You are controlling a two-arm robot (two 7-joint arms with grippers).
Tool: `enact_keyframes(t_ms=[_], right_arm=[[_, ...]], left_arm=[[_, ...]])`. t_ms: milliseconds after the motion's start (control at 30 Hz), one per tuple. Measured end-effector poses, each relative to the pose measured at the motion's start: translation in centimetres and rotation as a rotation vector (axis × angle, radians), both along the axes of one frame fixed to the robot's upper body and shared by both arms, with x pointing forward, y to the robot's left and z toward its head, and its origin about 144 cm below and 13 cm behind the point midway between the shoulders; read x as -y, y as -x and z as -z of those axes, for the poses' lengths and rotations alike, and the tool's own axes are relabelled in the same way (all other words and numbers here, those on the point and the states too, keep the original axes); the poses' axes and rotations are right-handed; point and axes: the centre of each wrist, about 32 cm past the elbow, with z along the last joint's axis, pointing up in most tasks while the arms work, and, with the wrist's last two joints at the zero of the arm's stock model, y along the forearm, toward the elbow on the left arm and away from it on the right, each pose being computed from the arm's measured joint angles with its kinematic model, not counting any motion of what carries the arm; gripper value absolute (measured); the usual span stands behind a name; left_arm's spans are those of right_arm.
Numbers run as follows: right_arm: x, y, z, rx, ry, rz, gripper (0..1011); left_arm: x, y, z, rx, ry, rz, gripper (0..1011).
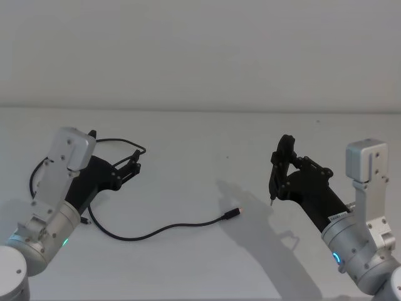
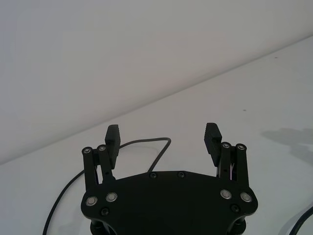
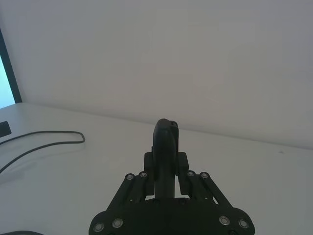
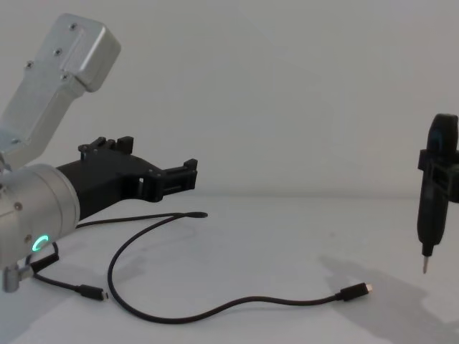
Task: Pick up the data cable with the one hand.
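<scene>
My left gripper point(image 1: 134, 161), the black angular two-jaw one on my thick silver wrist with the glowing green ring, hangs above the white desk point(image 1: 200, 269) at the left, tilted forward. Its ribbed fingers point(image 2: 212, 134) stand wide apart and hold nothing.

Just beyond and below them lies a bend of the long, thin black data cable point(image 1: 156, 231). The cable lies slack on the desk: from that far bend it runs back under my arm, curves round near my wrist, then sweeps out towards the middle. There it ends in a small black plug tipped in silver metal point(image 4: 355, 290). A second small plug point(image 4: 93, 292) lies on the desk close under my left wrist.

Well apart, on the right, my right gripper point(image 1: 283, 164) is raised off the desk. Its fingers are clamped on a slim black upright tool with a thin pointed tip point(image 4: 432, 201), which points down and hangs clear of the surface.
</scene>
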Motion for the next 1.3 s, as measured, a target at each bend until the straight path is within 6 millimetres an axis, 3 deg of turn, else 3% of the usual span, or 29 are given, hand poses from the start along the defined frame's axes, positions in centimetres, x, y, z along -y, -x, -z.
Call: enact_keyframes(t_ms=[900,1300], right_arm=[[0.0,0.0,0.0,0.000,0.000,0.000,274],[0.0,0.0,0.0,0.000,0.000,0.000,274]], left_arm=[[0.0,0.0,0.0,0.000,0.001,0.001,1001],[0.4,-0.5,-1.1,-0.032,0.006,0.089,1001]])
